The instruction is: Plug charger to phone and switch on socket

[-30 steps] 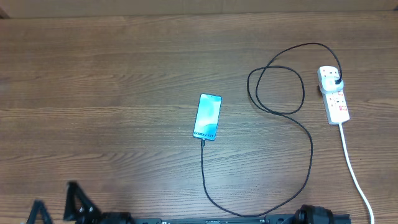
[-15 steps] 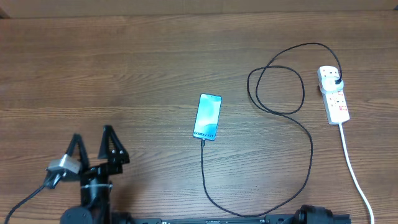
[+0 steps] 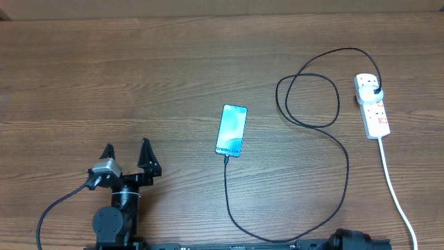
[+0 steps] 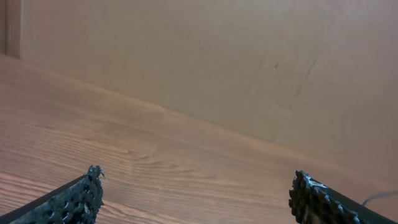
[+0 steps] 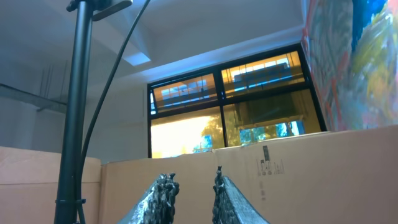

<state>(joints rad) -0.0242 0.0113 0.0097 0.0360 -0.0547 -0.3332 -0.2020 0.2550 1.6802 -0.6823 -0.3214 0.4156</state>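
The phone [image 3: 232,130] lies flat mid-table, teal screen lit. The charger [image 3: 345,173], a thin black cable, runs from the phone's near end, curves along the front edge, loops at the right and ends in a white plug head [image 3: 375,89] seated in the far end of the socket [image 3: 374,111], a white strip at the far right. My left gripper [image 3: 126,151] is open and empty, well left of the phone; in the left wrist view [image 4: 196,193] only bare table lies between its fingers. My right gripper [image 5: 191,180] points upward, fingers nearly together and empty.
The socket's thick white cord [image 3: 397,191] runs to the front right edge. A cardboard wall [image 4: 249,74] stands along the table's far side. The right arm's base [image 3: 350,240] sits at the front edge.
My left arm has come up from the front left edge and moved right and forward, its gripper open. Phone, charger and socket have not moved.
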